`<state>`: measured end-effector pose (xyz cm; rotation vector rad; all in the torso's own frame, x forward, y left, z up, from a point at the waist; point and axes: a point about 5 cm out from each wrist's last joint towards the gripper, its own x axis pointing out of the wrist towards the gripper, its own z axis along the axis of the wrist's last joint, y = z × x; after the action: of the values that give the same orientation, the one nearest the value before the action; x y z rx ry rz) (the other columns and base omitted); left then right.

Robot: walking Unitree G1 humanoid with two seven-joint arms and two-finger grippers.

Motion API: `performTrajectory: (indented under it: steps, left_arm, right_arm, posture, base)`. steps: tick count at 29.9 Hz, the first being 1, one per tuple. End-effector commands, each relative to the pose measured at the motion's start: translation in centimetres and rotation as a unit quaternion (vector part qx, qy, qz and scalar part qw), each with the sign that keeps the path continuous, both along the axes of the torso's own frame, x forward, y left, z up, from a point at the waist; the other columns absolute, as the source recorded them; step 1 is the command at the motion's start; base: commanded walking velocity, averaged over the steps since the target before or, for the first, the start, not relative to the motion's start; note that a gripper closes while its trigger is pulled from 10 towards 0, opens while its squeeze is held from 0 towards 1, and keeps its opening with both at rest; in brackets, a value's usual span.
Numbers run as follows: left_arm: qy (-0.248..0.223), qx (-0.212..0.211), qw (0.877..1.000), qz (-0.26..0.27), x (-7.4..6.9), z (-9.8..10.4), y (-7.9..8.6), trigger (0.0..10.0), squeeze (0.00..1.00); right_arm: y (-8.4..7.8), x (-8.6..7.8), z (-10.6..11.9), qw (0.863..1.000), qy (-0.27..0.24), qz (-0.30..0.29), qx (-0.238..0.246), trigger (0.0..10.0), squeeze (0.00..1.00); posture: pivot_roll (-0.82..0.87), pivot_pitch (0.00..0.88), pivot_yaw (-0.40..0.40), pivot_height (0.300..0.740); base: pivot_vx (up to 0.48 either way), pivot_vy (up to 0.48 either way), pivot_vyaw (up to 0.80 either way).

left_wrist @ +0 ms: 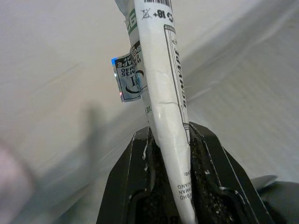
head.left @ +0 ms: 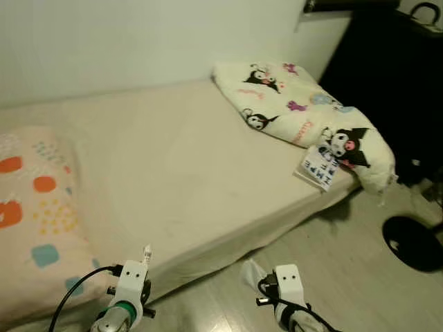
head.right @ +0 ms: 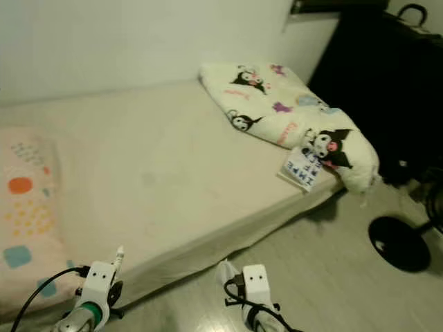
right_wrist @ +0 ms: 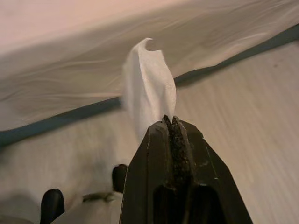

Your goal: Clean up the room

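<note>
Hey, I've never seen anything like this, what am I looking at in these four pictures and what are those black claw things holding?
This is a humanoid robot tidying a bedroom. Two pictures come from its head, looking down at a bed with a cartoon-print blanket, a small printed card and a spotted pillow. The other two come from cameras on its wrists. The left gripper is shut on a printed white wrapper. The right gripper is shut on a white tissue, above the floor beside the bed.
</note>
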<state>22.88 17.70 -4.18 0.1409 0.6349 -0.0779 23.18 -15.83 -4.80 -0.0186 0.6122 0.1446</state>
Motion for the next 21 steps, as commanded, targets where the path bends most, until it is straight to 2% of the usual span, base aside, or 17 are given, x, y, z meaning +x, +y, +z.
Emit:
performTrajectory:
  steps: [1,5,8,12,13,17,18,21]
  left_arm:
    - [0.018,0.005,1.000,0.003,-0.9,-0.7,0.3,10.0,0.00]
    - [0.020,0.017,1.000,-0.013,-0.8,-0.8,0.3,10.0,0.00]
    - [0.021,0.048,0.998,-0.033,-1.0,-1.0,0.6,10.0,0.00]
    - [0.044,0.032,0.998,-0.028,-1.6,-1.7,0.7,10.0,0.00]
    - [0.056,0.027,0.998,-0.024,-2.0,-2.0,0.6,10.0,0.00]
    - [0.058,0.029,0.997,-0.031,-2.1,-2.1,0.5,10.0,0.00]
    - [0.055,0.040,0.996,-0.051,-2.1,-2.1,0.2,10.0,0.00]
    - [0.055,0.047,0.995,-0.064,-2.1,-2.1,0.1,10.0,0.00]
  right_arm:
    - [-0.1,-0.3,-0.2,1.000,0.004,-0.003,0.001,10.0,0.00]
    - [0.0,-0.3,-0.3,1.000,0.006,0.002,0.000,10.0,0.00]
    - [-0.1,-0.5,-0.5,1.000,0.013,0.004,-0.002,10.0,0.00]
    - [-1.1,-1.1,-1.0,0.999,0.033,-0.011,-0.020,10.0,0.00]
    - [-1.8,-1.4,-1.2,0.999,0.042,-0.020,-0.028,10.0,0.00]
    - [-2.1,-1.6,-1.2,0.998,0.044,-0.018,-0.033,10.0,0.00]
    - [-2.4,-1.8,-1.4,0.998,0.049,-0.020,-0.040,10.0,0.00]
    - [-2.6,-2.0,-1.5,0.997,0.053,-0.024,-0.044,10.0,0.00]
  posture:
    - [0.07,0.000,-0.016,0.740]
    - [0.07,0.000,-0.016,0.740]
    - [0.07,0.000,-0.016,0.740]
    - [0.07,0.000,-0.024,0.740]
    - [0.07,0.000,-0.024,0.740]
    - [0.07,0.000,-0.010,0.740]
    - [0.07,0.000,0.005,0.740]
    - [0.07,0.000,0.022,0.740]
  base:
    - [0.000,0.000,-0.74]
    - [0.000,0.000,-0.74]
    - [0.000,0.000,-0.74]
    - [0.000,0.000,-0.74]
    - [0.000,0.000,-0.74]
    - [0.000,0.000,-0.74]
    - [0.000,0.000,-0.74]
    - [0.000,0.000,-0.74]
